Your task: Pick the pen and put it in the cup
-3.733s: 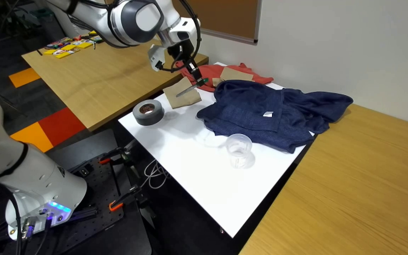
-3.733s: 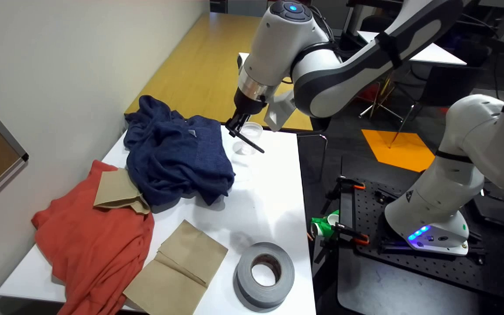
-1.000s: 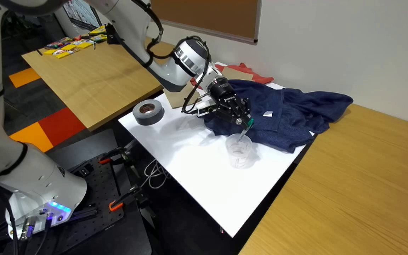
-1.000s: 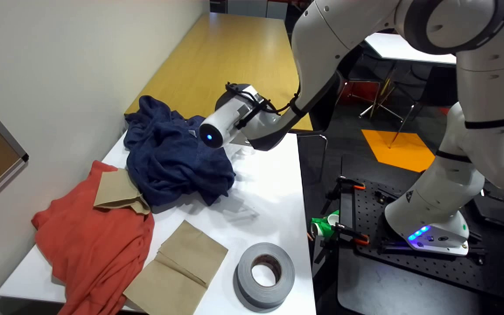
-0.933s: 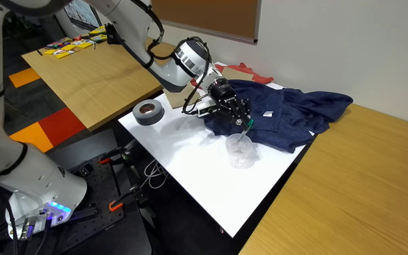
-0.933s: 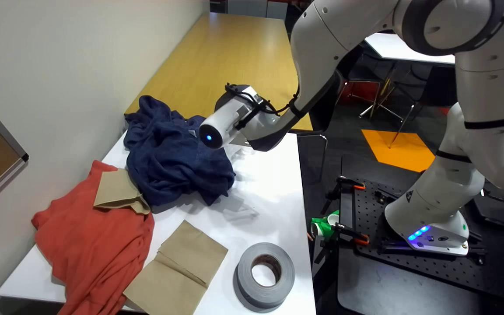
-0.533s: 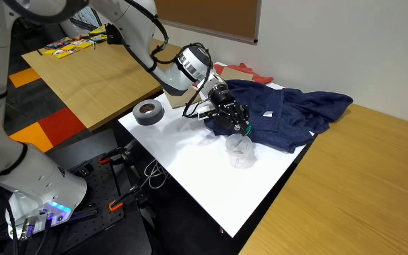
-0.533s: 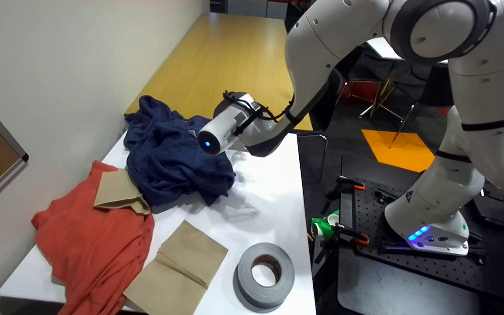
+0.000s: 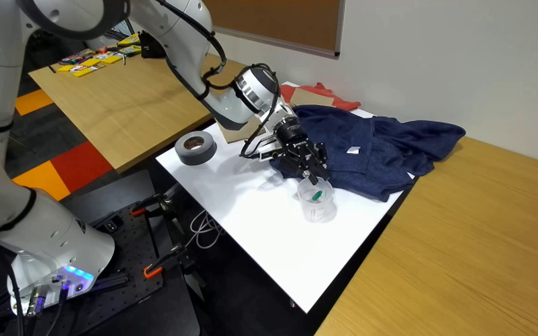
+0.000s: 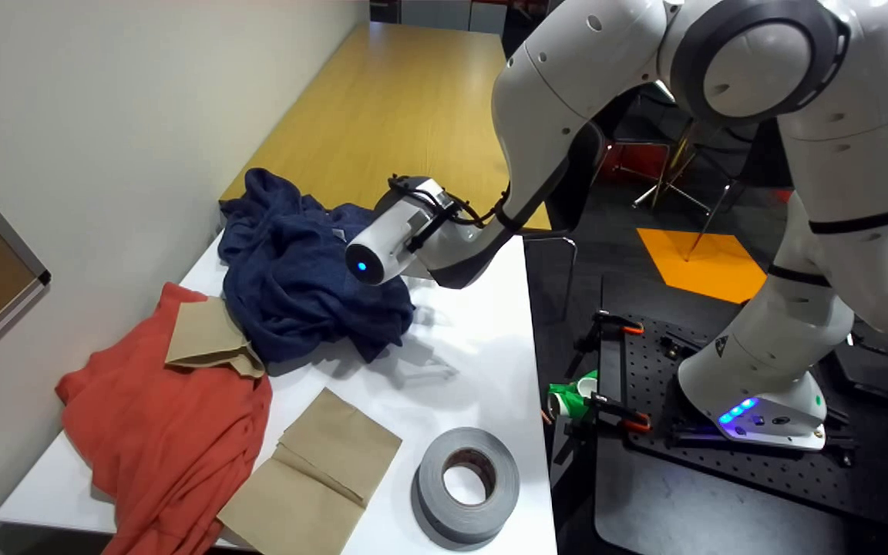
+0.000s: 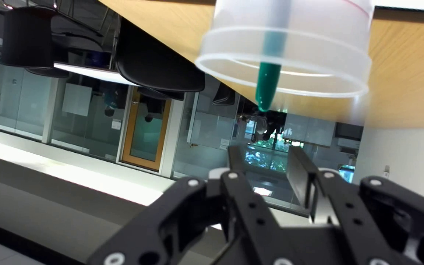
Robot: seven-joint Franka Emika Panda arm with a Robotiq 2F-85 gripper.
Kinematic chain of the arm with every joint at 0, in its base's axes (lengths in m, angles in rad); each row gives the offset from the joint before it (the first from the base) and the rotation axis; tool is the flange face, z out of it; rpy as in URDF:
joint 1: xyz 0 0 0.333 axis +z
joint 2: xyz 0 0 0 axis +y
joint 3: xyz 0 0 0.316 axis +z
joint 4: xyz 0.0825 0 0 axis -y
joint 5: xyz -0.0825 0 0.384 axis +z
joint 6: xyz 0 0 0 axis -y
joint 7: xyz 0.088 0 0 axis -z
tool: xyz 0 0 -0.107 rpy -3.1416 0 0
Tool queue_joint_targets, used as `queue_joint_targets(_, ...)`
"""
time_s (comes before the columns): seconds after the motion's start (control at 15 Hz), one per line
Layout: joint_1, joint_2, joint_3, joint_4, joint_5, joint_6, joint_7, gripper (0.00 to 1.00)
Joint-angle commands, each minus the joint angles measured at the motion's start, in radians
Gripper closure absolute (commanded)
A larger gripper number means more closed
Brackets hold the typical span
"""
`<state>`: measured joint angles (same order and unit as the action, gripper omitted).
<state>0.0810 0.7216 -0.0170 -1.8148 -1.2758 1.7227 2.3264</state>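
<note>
The clear cup [image 9: 313, 213] stands upright on the white table [image 9: 269, 233], near the navy cloth. The pen is inside the cup; its green end [image 9: 317, 195] leans near the rim. In the wrist view the cup [image 11: 318, 44] is at the top, upside down, and the green pen end [image 11: 268, 84] sticks out past its rim. My gripper [image 9: 320, 178] is just above the cup's rim. In the wrist view the gripper [image 11: 265, 154] is open, with nothing between its fingers. In an exterior view the arm [image 10: 413, 231] hides gripper, pen and cup.
A navy cloth [image 9: 371, 149] lies right behind the cup and gripper. A grey tape roll [image 9: 195, 154] stands near the table's edge, also in an exterior view [image 10: 432, 493]. Brown paper [image 10: 297, 493] and a red cloth [image 10: 174, 432] lie on the table.
My gripper carried the pen over to the cup, lowered it and opened. The pen has dropped from the fingers into the cup. The cup has stayed in place.
</note>
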Motion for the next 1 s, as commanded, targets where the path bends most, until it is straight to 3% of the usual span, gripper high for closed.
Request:
queue_joint_targets(0.0, 0.006, -0.012, 0.008, 0.014, 0.031, -0.042, 0.02, 0.32)
queue_joint_targets(0.27, 0.011, -0.103, 0.01, -0.044, 0.04, -0.066, 0.03, 0.02)
queue_joint_targets(0.93, 0.001, -0.344, 0.031, -0.183, 0.082, -0.078, -0.027, 0.0)
